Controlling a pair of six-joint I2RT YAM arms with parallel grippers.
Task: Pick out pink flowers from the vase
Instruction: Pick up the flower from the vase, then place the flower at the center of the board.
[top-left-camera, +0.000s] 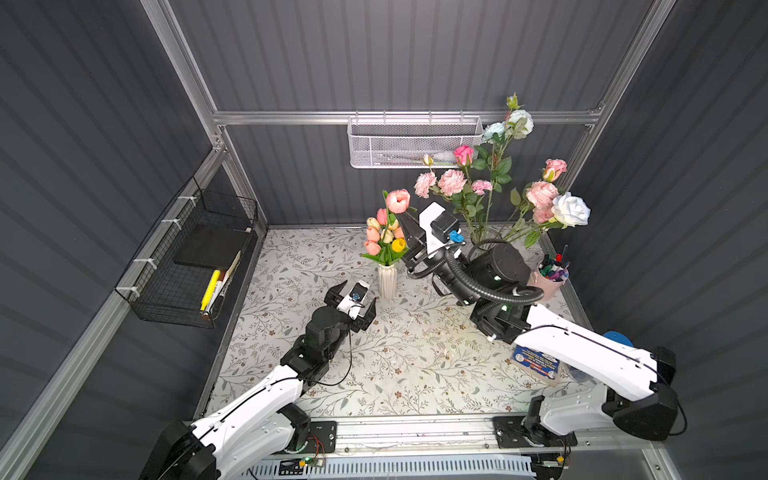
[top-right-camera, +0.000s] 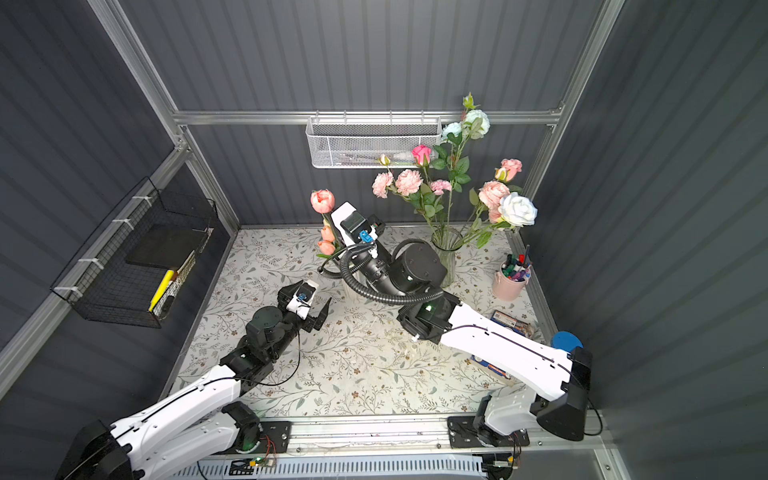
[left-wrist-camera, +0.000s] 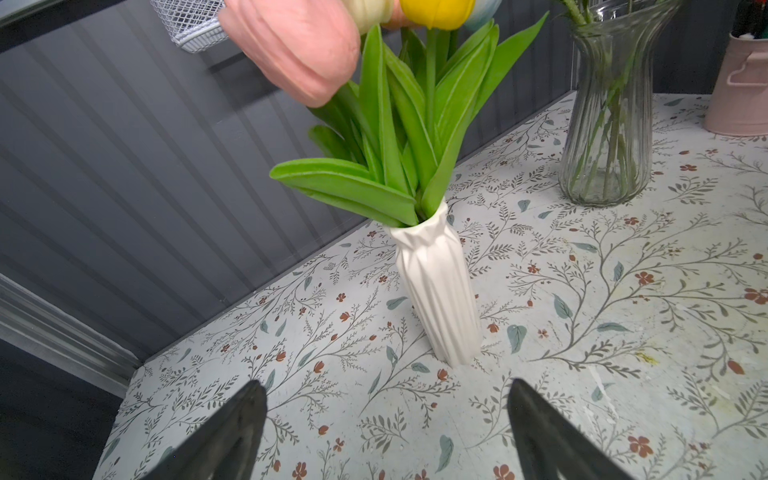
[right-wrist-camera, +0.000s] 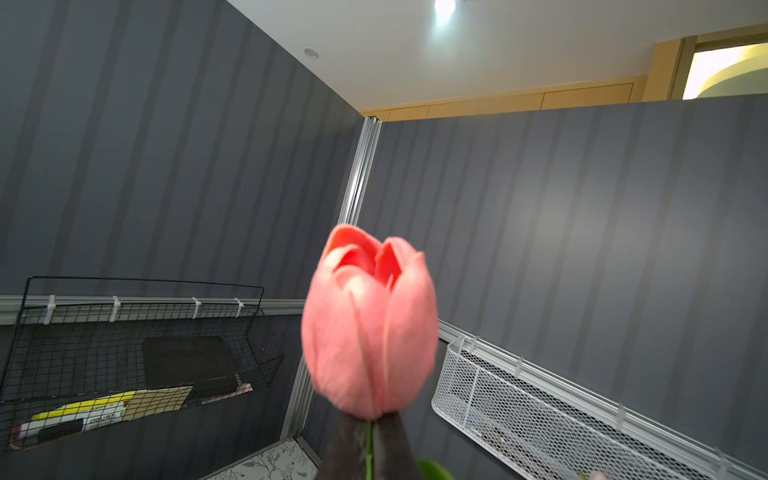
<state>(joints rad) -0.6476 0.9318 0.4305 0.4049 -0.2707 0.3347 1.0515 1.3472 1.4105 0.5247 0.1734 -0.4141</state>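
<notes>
The vase of tulips (top-left-camera: 387, 280) stands on the table (top-left-camera: 415, 374) toward the back, near the middle. To its right, near the back right corner, stands the vase of roses (top-right-camera: 446, 253). Right of that, by the right edge, is a cup of pens (top-left-camera: 548, 282). A box (top-left-camera: 536, 363) lies nearer the front on the right, partly under the right arm.

One tulip (top-left-camera: 397, 201) is raised above the bunch (top-left-camera: 384, 239), its stem between the fingers of the right gripper (right-wrist-camera: 369, 436), which sits up between the two vases. The left gripper (top-left-camera: 360, 291) is low, just before and left of the vase of tulips, apart from it.

A wire basket (top-left-camera: 174, 291) on the left wall holds a pad (top-left-camera: 212, 247) and markers (top-left-camera: 210, 289). A mesh basket (top-left-camera: 415, 145) hangs on the back wall.
</notes>
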